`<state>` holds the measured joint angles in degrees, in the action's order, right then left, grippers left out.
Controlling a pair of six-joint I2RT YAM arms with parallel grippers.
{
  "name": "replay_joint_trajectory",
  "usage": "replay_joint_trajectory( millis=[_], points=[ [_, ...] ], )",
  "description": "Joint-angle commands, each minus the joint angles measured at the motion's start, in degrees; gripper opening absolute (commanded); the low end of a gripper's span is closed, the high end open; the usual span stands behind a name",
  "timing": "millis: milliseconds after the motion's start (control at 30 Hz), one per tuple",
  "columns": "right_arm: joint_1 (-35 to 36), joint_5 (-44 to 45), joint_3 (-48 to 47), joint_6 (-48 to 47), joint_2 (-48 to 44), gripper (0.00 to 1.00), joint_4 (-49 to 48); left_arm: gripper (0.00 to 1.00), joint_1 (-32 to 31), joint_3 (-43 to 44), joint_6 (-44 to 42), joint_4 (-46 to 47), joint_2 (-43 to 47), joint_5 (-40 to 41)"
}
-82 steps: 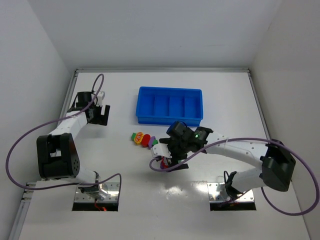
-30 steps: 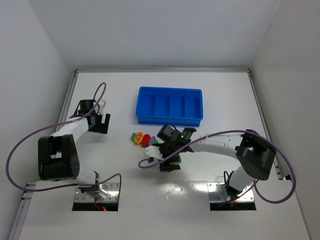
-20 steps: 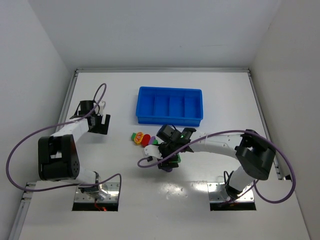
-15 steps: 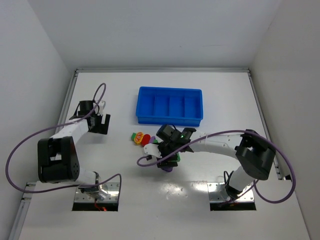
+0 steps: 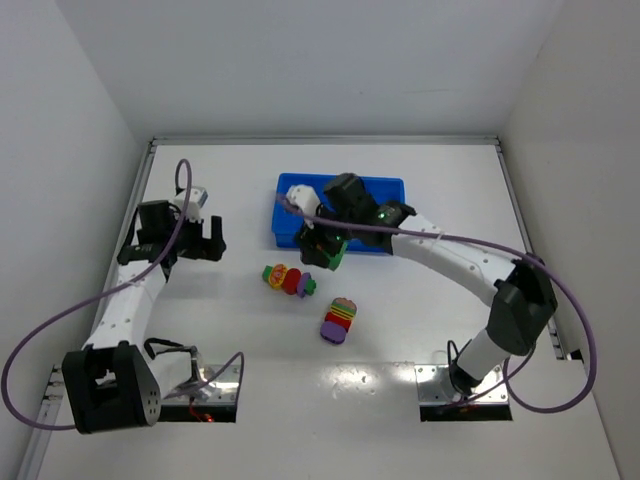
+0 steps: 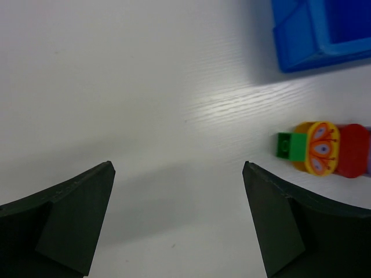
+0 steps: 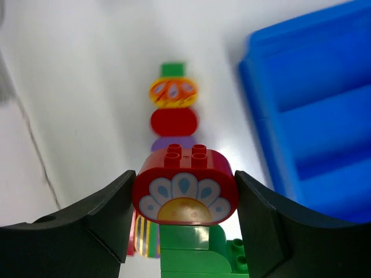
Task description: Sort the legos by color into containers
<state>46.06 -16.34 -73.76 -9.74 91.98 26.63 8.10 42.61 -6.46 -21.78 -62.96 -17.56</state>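
My right gripper (image 5: 320,243) hangs above the table at the blue tray's (image 5: 340,180) front left corner, shut on a lego clump. In the right wrist view the right gripper (image 7: 184,200) clamps a red oval brick with a flower print (image 7: 185,194), which tops green bricks (image 7: 191,252). Below it on the table lies a row of green, yellow, red and purple legos (image 7: 173,107), also seen from above (image 5: 288,280). A striped red, yellow and purple clump (image 5: 338,320) lies nearer the arms. My left gripper (image 5: 210,246) (image 6: 178,169) is open and empty, left of the lego row (image 6: 322,148).
The tray's four compartments (image 7: 316,116) look bare where they show. The tray's corner (image 6: 307,35) sits at the top right of the left wrist view. High walls rim the white table.
My right gripper shut on the red-and-green clump, lifted it off the table and carried it back toward the tray, leaving the striped clump behind. The left arm shifted slightly.
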Motion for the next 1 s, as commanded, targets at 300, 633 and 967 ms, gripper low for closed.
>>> replay_joint_trajectory(
  millis=[300, 633, 967],
  points=[
    [-14.06, 3.95, -16.67, 45.29, 10.93, 0.0, -8.7, 1.0, 0.69, 0.9, 17.77, 6.63, 14.69, -21.7],
    [-14.08, 10.43, -22.21, 56.93, 15.5, 0.0, -11.87, 1.0, -8.53, 0.37, 29.04, 15.26, 10.93, -19.62],
    [-9.33, 14.49, -36.43, 58.87, 26.21, 0.0, -11.95, 1.0, -12.32, 4.06, 29.14, 16.51, 9.26, -12.42]
  ],
)
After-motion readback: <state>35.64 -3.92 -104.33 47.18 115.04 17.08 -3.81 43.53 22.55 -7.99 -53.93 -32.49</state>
